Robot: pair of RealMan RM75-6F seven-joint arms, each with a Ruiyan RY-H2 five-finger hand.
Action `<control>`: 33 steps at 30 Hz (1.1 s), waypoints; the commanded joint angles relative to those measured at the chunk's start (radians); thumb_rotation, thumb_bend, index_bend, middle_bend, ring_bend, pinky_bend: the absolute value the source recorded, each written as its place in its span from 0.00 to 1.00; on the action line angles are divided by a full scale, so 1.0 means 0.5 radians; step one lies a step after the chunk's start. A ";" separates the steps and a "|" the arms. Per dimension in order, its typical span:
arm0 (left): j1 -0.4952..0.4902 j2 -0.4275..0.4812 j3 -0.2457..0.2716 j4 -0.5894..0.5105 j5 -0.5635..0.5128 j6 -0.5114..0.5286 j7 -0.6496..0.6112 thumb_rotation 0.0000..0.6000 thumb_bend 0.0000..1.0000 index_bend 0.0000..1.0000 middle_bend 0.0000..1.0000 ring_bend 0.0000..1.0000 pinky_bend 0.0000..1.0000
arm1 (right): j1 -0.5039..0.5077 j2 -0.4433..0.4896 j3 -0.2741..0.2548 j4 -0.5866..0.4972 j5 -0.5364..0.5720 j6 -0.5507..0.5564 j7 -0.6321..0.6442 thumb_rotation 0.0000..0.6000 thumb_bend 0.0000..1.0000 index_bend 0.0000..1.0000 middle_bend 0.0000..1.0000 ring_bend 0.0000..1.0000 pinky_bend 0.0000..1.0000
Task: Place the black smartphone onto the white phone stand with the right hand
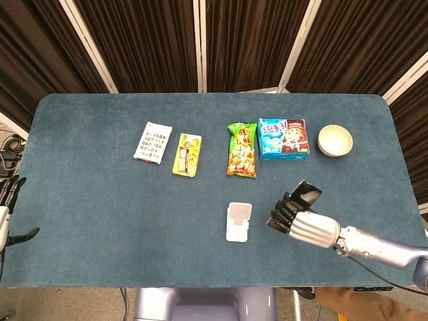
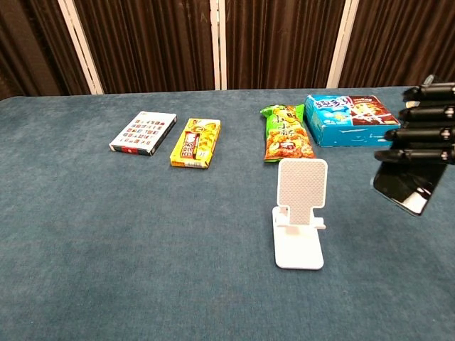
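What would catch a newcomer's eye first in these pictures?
Probably the right hand holding the black smartphone up off the table, near the front right. Just left of it the white phone stand stands alone and bare on the blue table. Farther back runs a row of bright snack packs, the blue box loudest.

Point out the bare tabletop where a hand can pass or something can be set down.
Bare: the teal table left of the white phone stand, and its near edge. Crowded: the far row, from the white card box to the cream bowl.
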 commanded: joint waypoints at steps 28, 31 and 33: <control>-0.071 -0.002 -0.063 0.092 -0.195 -0.162 -0.061 1.00 0.00 0.00 0.00 0.00 0.00 | 0.477 0.122 0.479 -1.032 0.022 -1.445 -0.932 1.00 0.52 0.60 0.54 0.42 0.32; -0.074 -0.005 -0.064 0.099 -0.205 -0.169 -0.060 1.00 0.00 0.00 0.00 0.00 0.00 | 0.477 0.096 0.484 -1.019 0.038 -1.489 -0.945 1.00 0.52 0.60 0.54 0.42 0.31; -0.075 -0.006 -0.065 0.102 -0.209 -0.169 -0.059 1.00 0.00 0.00 0.00 0.00 0.00 | 0.474 0.080 0.482 -1.012 0.045 -1.508 -0.950 1.00 0.52 0.60 0.54 0.42 0.31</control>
